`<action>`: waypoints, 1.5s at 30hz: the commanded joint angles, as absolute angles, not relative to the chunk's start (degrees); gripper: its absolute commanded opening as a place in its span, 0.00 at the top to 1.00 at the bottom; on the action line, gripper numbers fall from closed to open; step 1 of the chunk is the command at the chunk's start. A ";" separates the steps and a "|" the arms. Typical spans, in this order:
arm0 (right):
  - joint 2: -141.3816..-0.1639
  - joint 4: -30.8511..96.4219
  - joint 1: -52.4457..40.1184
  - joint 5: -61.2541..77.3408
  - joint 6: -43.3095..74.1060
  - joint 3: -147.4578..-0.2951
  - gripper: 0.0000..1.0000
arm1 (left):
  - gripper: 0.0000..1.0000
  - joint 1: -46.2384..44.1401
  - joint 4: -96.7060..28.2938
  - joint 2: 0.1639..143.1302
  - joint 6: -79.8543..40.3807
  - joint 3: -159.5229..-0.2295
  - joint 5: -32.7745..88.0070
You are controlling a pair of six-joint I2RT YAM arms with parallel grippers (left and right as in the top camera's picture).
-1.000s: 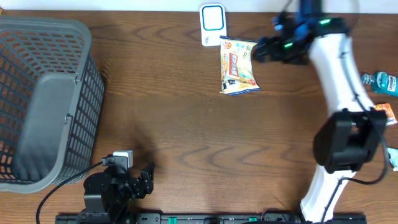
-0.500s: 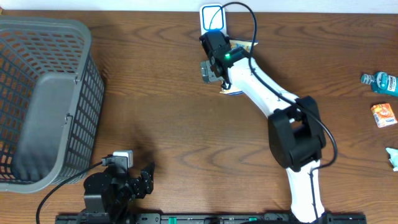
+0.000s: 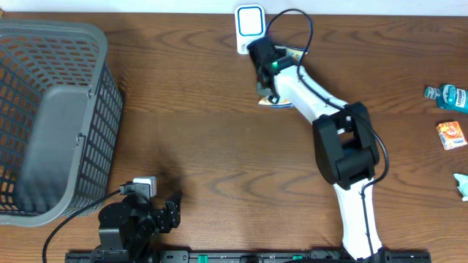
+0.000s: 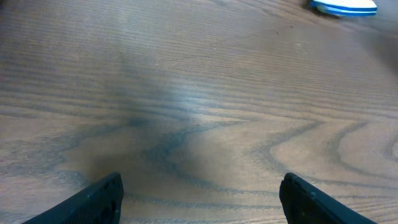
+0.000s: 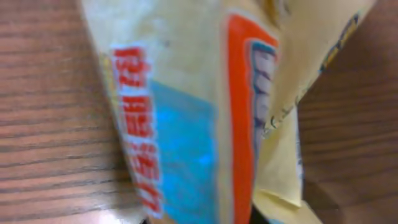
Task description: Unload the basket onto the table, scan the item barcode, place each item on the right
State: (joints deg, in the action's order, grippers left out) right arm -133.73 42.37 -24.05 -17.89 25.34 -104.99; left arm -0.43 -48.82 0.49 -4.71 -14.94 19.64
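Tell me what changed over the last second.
The right gripper swung left from beside the snack bag, came down over it and shut, apparently on the bag. The left gripper, open, the basket and the scanner stayed put.

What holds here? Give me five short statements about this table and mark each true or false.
1. The basket stands at the left end of the table. True.
2. The snack bag lies inside the basket. False: it lies on the table, near the scanner.
3. The left gripper is open. True.
4. The right gripper hovers over the basket. False: it is down at the snack bag, shut.
5. A blue bottle lies near the table's right edge. True.
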 commanded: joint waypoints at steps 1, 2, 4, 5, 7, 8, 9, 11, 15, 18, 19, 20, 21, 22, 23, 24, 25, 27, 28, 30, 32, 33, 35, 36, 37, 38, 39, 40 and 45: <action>-133.29 47.79 -20.25 -11.88 28.16 -104.66 0.99 | 0.20 -0.34 -49.69 0.23 -5.02 -15.09 20.34; -131.83 49.74 -19.14 -11.88 28.62 -104.84 0.99 | 0.20 -0.34 -49.69 0.23 -5.04 -15.09 20.34; -127.81 54.61 -16.19 -12.21 29.91 -104.86 0.99 | 0.20 -0.34 -49.69 0.23 -5.02 -15.09 20.34; -126.10 56.60 -14.72 -12.84 30.46 -104.86 0.99 | 0.19 -0.34 -49.69 0.23 -5.04 -15.09 20.34; -122.06 60.42 -10.81 -15.66 31.05 -104.86 0.99 | 0.20 -0.34 -49.69 0.23 -5.04 -15.09 20.34; -120.42 61.45 -8.99 -17.43 31.05 -104.86 0.99 | 0.20 -0.34 -49.71 0.23 -5.04 -15.09 20.34; -118.96 62.26 -6.90 -19.90 30.76 -104.86 0.99 | 0.20 -0.34 -49.69 0.23 -5.02 -15.09 20.34; -116.99 63.07 -3.07 -23.90 29.43 -104.86 0.99 | 0.20 -0.34 -49.69 0.23 -5.04 -15.09 20.34; -116.66 64.95 5.37 -27.99 28.25 -104.73 0.99 | 0.20 -0.34 -49.69 0.23 -5.04 -15.09 20.34; -117.34 66.35 11.77 -27.92 30.92 -103.88 0.99 | 0.20 -0.34 -49.69 0.23 -5.04 -15.09 20.34; -117.34 66.67 13.80 -27.94 31.94 -103.31 0.99 | 0.20 -0.34 -49.69 0.23 -5.04 -15.09 20.34; -117.34 66.50 15.70 -27.94 32.60 -102.43 0.99 | 0.19 -0.34 -49.69 0.23 -5.04 -15.09 20.34; -117.34 66.37 17.21 -27.94 33.21 -101.82 0.99 | 0.19 -0.34 -49.71 0.23 -5.04 -15.09 20.34; -117.34 65.93 18.63 -27.90 33.45 -101.34 0.99 | 0.20 -0.34 -49.69 0.23 -5.04 -15.09 20.34; -117.34 64.77 20.12 -27.92 33.39 -100.55 0.99 | 0.20 -0.34 -49.69 0.23 -5.04 -15.09 20.34; -117.34 63.61 21.19 -27.92 33.04 -99.88 0.96 | 0.19 -0.34 -49.69 0.23 -5.04 -15.09 20.34; -117.34 62.50 22.37 -27.79 31.86 -99.37 0.92 | 0.20 -0.34 -49.69 0.23 -5.04 -15.09 20.34; -117.34 60.95 24.03 -26.35 28.42 -99.09 0.77 | 0.19 -0.34 -49.69 0.23 -5.04 -15.09 20.34; -117.30 60.16 24.67 -24.75 26.74 -99.22 0.57 | 0.20 -0.34 -49.69 0.23 -5.02 -15.09 20.34; -116.92 59.61 25.45 -21.45 24.29 -100.25 0.01 | 0.20 -0.34 -49.69 0.23 -5.02 -15.09 20.34; -116.18 59.96 25.65 -18.37 21.85 -101.82 0.01 | 0.20 -0.34 -49.69 0.23 -5.04 -15.09 20.34; -115.37 60.80 25.65 -16.56 20.67 -102.91 0.01 | 0.20 -0.34 -49.69 0.23 -5.04 -15.09 20.34; -113.32 62.94 25.50 -13.72 20.27 -104.84 0.01 | 0.20 -0.34 -49.69 0.23 -5.04 -15.09 20.34; -111.74 64.20 25.41 -12.16 20.27 -105.73 0.01 | 0.19 -0.34 -49.69 0.23 -5.02 -15.09 20.34; -109.91 65.23 25.21 -10.68 20.27 -106.34 0.01 | 0.20 -0.34 -49.69 0.23 -5.04 -15.09 20.34; -107.90 65.95 25.02 -9.21 20.27 -106.67 0.01 | 0.20 -0.34 -49.69 0.23 -5.04 -15.09 20.34; -105.43 66.63 24.75 -7.29 20.27 -106.76 0.01 | 0.19 -0.34 -49.69 0.23 -5.04 -15.09 20.34; -102.74 67.22 24.53 -5.50 20.29 -106.76 0.01 | 0.20 -0.34 -49.69 0.23 -5.04 -15.09 20.34; -89.54 72.03 24.16 2.72 20.29 -106.76 0.01 | 0.20 -0.34 -49.69 0.23 -5.04 -15.09 20.34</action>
